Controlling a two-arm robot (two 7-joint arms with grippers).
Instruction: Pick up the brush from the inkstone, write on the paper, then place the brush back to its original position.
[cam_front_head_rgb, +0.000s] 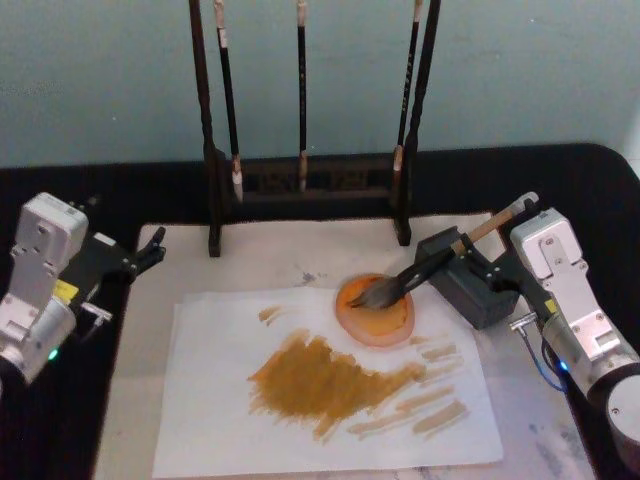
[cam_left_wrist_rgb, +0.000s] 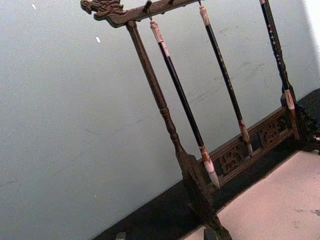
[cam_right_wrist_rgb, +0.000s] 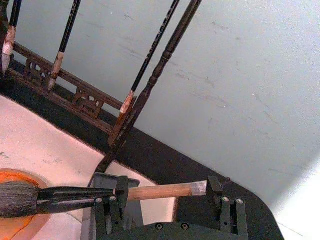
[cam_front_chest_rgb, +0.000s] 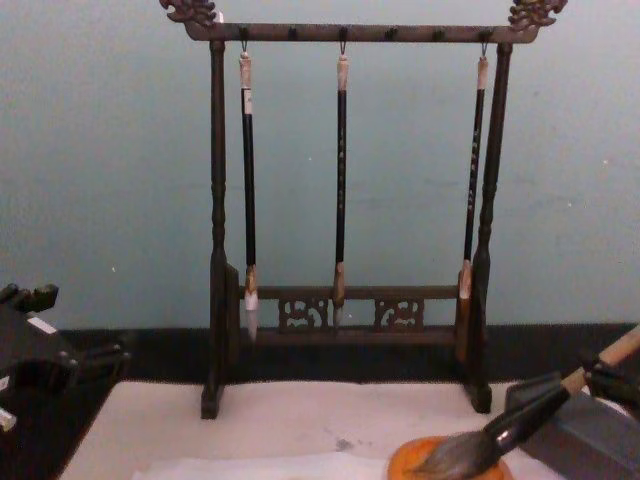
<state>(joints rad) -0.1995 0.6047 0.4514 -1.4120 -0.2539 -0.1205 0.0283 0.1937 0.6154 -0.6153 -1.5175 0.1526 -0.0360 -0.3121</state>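
Left claw (cam_front_head_rgb: 150, 250) parked at the desk's left edge, fingers wide open, holding nothing. Paper (cam_front_head_rgb: 220, 400) centre, smeared with ochre strokes. Brush (cam_front_head_rgb: 420, 272) has its bristles on the orange inkstone (cam_front_head_rgb: 375, 318), handle lying between the right claw's (cam_front_head_rgb: 480, 262) spread fingers, no grip.

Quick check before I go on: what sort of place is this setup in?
Probably a calligraphy practice station on a tabletop, likely a test bench. A carved wooden rack holds three hanging thin brushes, white paper carries brown strokes, and the big brush has its bristles on an orange dish.
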